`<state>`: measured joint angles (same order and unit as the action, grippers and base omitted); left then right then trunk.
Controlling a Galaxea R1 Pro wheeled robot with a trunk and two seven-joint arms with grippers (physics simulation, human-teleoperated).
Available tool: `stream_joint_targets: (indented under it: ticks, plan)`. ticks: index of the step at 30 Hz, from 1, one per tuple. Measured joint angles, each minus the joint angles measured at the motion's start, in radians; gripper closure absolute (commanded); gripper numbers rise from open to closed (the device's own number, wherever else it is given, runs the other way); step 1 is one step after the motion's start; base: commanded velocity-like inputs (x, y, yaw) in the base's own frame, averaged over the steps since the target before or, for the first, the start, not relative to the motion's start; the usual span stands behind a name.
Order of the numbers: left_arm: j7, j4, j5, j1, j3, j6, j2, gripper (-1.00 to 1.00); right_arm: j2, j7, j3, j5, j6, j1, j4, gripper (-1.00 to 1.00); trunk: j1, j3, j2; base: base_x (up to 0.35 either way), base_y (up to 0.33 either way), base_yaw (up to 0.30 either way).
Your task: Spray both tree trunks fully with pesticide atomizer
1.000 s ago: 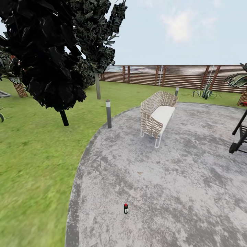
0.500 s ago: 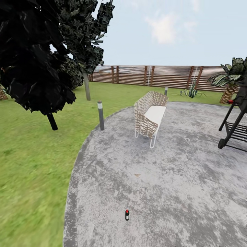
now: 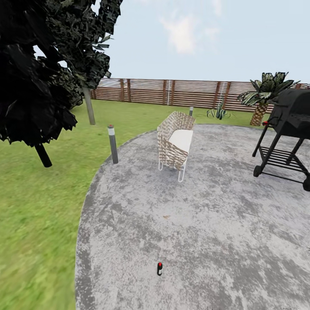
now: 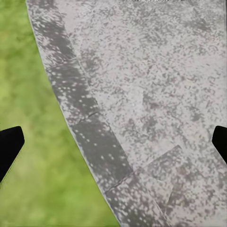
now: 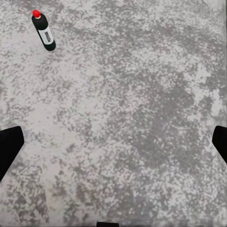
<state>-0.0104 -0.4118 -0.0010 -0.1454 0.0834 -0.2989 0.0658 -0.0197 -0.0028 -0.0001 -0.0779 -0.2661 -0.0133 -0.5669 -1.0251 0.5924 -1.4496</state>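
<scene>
Left wrist view: two plain black fingertips [image 4: 9, 144] of the left gripper [image 4: 113, 142] are showing as blunt wedges. Right wrist view: the right gripper [image 5: 113, 142] is showing matching matte black fingertips [image 5: 9, 144], bearing no markings

I see rough, mottled grey stone paving [image 3: 206, 224], a woven wicker bench [image 3: 172, 140] with a smooth white cushion, a matt black metal grill [image 3: 286, 129], a slatted wooden fence [image 3: 181, 92] and a glossy black plastic-looking atomizer [image 5: 43, 30]
</scene>
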Motion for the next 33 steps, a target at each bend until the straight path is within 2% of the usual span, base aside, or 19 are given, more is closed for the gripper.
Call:
stream_joint_targets:
  ticks: [5, 18, 19, 20, 21, 25, 26, 28, 33]
  plan:
    - [0.0, 0.0, 0.0, 0.0, 0.0, 0.0, 0.0, -1.0, 0.0, 0.0, 0.0, 0.0, 0.0, 0.0, 0.0, -1.0, 0.0, 0.0, 0.0, 0.0, 0.136, -0.273]
    - [0.001, 0.0, 0.0, 0.0, -0.001, -0.001, 0.0, -1.0, 0.0, 0.0, 0.0, 0.0, 0.0, 0.0, 0.0, -1.0, 0.0, 0.0, 0.0, 0.0, 0.01, -0.273]
    - [0.0, 0.001, 0.0, -0.005, 0.0, 0.0, 0.004, -1.0, 0.005, 0.0, 0.001, -0.001, 0.0, -0.005, 0.0, -1.0, 0.01, 0.002, 0.018, 0.0, 0.044, -0.273]
    - [0.0, 0.0, 0.0, 0.0, 0.0, 0.0, 0.0, -1.0, 0.0, 0.0, 0.0, 0.0, 0.0, 0.0, 0.0, -1.0, 0.007, 0.0, 0.001, 0.0, 0.076, -0.273]
    - [0.0, 0.0, 0.0, 0.0, 0.0, 0.0, 0.0, -1.0, 0.0, 0.0, 0.0, 0.0, 0.0, 0.0, 0.0, -1.0, 0.0, 0.0, 0.0, 0.0, 0.149, -0.273]
    - [-0.001, 0.0, 0.001, 0.0, 0.0, 0.0, 0.0, -1.0, 0.0, 0.0, 0.0, 0.0, 0.0, 0.0, 0.0, -1.0, -0.001, 0.0, 0.0, 0.0, 0.257, -0.273]
    - [0.0, 0.0, 0.0, 0.0, 0.0, 0.0, 0.0, -1.0, 0.0, 0.0, 0.0, 0.0, 0.0, -0.001, 0.001, -1.0, 0.01, 0.0, 0.001, 0.0, 0.298, -0.273]
    - [-0.001, 0.0, 0.0, 0.0, 0.0, 0.0, 0.0, -1.0, 0.0, 0.0, 0.0, 0.0, 0.0, 0.0, 0.001, -1.0, 0.0, 0.0, 0.0, 0.0, 0.3, -0.273]
    - [0.0, 0.0, 0.0, 0.0, 0.0, 0.0, 0.0, -1.0, 0.0, 0.0, 0.0, 0.0, 0.0, 0.0, 0.001, -1.0, 0.0, 0.0, 0.0, 0.0, 0.302, -0.273]
